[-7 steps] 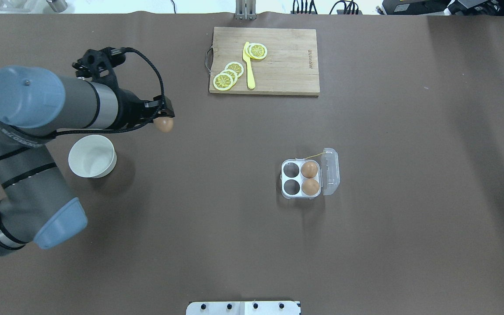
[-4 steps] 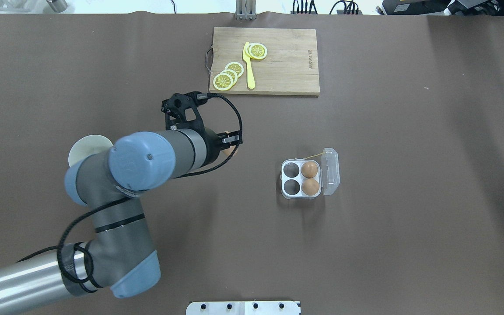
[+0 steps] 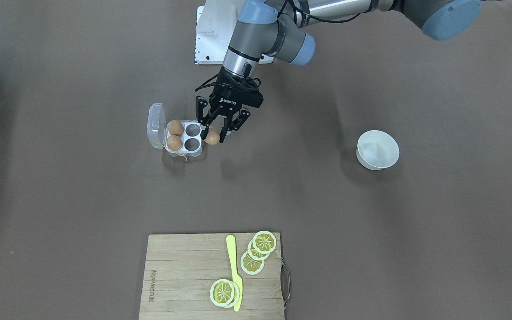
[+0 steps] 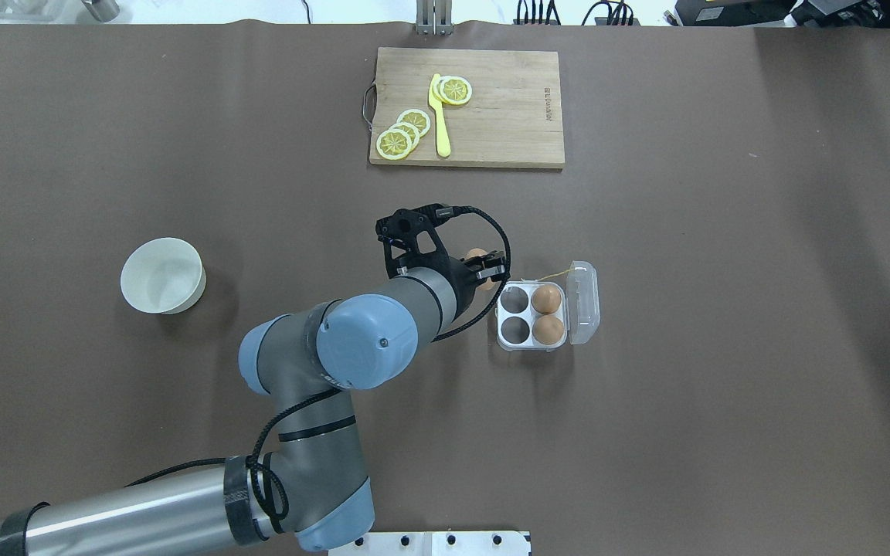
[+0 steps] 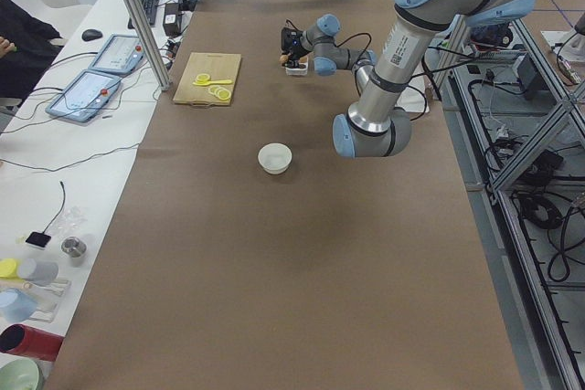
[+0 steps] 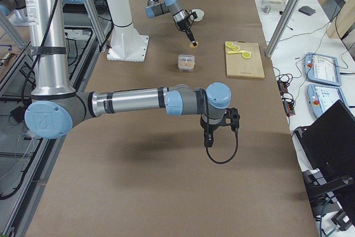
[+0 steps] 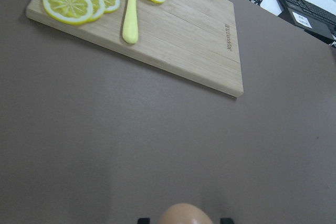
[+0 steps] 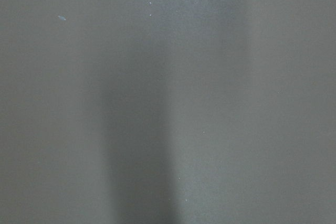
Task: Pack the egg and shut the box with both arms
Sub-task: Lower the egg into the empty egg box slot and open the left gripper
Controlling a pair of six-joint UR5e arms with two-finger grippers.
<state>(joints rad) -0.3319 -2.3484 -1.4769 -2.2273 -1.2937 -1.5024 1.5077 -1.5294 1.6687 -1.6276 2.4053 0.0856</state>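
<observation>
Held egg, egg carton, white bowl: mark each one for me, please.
held egg [image 3: 212, 137]: exterior front-facing view, middle of its visible shell.
egg carton [image 4: 515, 330]: overhead exterior view, of its two empty cells, the one nearer the robot.
white bowl [image 3: 377, 150]: exterior front-facing view, bare inside bottom.

Robot lab: teach pendants [image 5: 90, 95], aluminium frames [image 5: 137, 11].

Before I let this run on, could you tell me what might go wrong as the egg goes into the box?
1. The left gripper pinches the egg only at its fingertips, beside the box, not yet over an empty cell; it may slip or land on the rim.
2. The empty cells adjoin two packed eggs; the gripper might bump them or shove the box.
</observation>
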